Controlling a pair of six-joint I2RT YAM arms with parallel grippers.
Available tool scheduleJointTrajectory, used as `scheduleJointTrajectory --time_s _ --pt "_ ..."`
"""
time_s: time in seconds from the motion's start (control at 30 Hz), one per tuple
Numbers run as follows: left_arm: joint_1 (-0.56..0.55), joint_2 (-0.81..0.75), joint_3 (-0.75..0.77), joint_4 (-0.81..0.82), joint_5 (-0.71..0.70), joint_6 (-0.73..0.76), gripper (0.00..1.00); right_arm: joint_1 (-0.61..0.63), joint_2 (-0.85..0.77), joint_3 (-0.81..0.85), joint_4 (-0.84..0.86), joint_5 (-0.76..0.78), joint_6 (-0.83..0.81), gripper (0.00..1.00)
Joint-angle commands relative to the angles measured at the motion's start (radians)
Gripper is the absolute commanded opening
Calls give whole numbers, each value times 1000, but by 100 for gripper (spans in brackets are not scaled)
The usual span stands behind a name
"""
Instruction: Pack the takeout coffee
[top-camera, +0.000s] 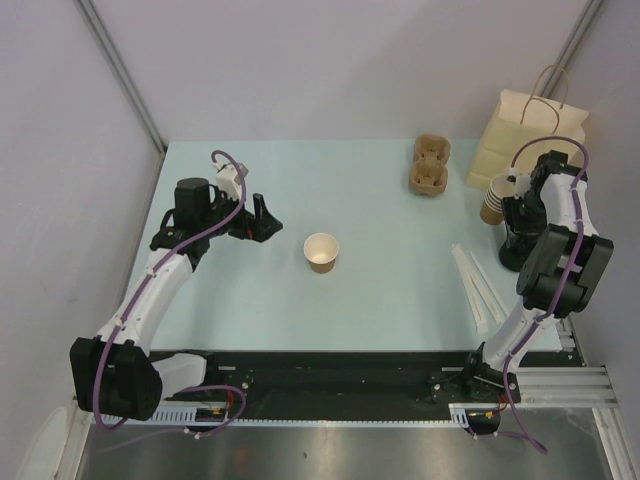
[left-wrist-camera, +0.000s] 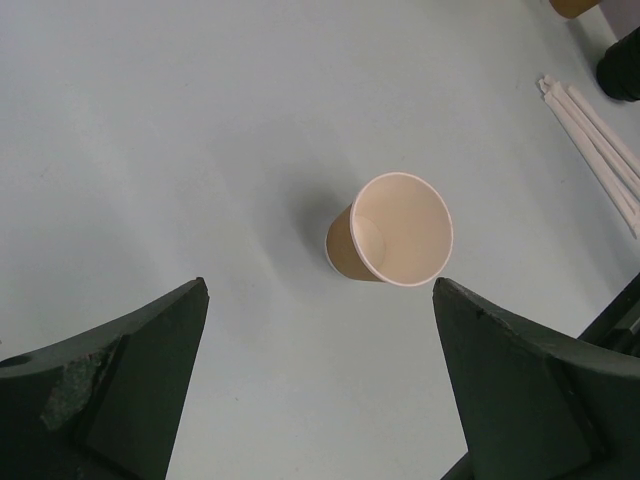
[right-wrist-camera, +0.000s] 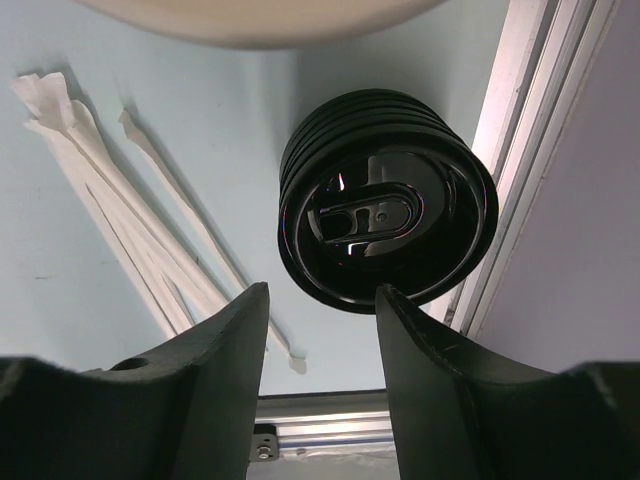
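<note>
Currently the small brown kraft-paper cup with a white inside (top-camera: 321, 252) stands upright and empty near the middle of the pale blue tabletop (top-camera: 380, 300), touching nothing. The left end effector (left-wrist-camera: 320, 288) hangs just left of the cup, jaws spread wide and holding nothing. The cup lies ahead of them, not yet between them. Far to the right of the cup, the right end effector (right-wrist-camera: 322, 295) hovers over a stack of glossy black plastic lids (right-wrist-camera: 388, 225), its jaws partly apart with nothing between them.

The cup looks light and tapered, so a finger clipping its rim would likely tip or skid it, and a hard squeeze could crumple the paper wall. A grab low on the lid stack might lift several lids, or shove the stack toward the aluminium rail (right-wrist-camera: 520, 150) just beside it.

Bare tabletop surrounds the cup on every side. Right of the cup it gets crowded. The long white wrapped straws (top-camera: 478, 285) lie between cup and lids, where a low arm could sweep them. Beyond stand a stack of brown paper cups (top-camera: 494, 200), a tan paper bag with twisted handles (top-camera: 525, 135) and a brown pulp cup carrier (top-camera: 430, 165).
</note>
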Motion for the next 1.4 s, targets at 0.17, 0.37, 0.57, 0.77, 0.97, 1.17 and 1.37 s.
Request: scheduleJointTrajectory --time_s 0.17,0.37,0.57,0.77,0.97,1.17,1.37 --pt "-6 -2 -1 53 15 -8 100 17 31 33 -12 14 -19 49" --pt "-6 12 2 59 13 -19 99 22 46 30 -12 11 -22 49" --pt "-6 20 3 62 12 -22 99 29 65 28 -5 14 -25 43" --pt "-6 29 3 63 10 -26 100 32 72 28 -2 19 -26 38" --pt "-6 34 3 68 9 -34 99 32 77 28 0 13 -25 36" --pt "-6 37 2 70 10 -34 100 34 82 24 1 11 -22 33" --pt "-6 41 -3 71 15 -40 100 37 85 24 3 14 -22 27"
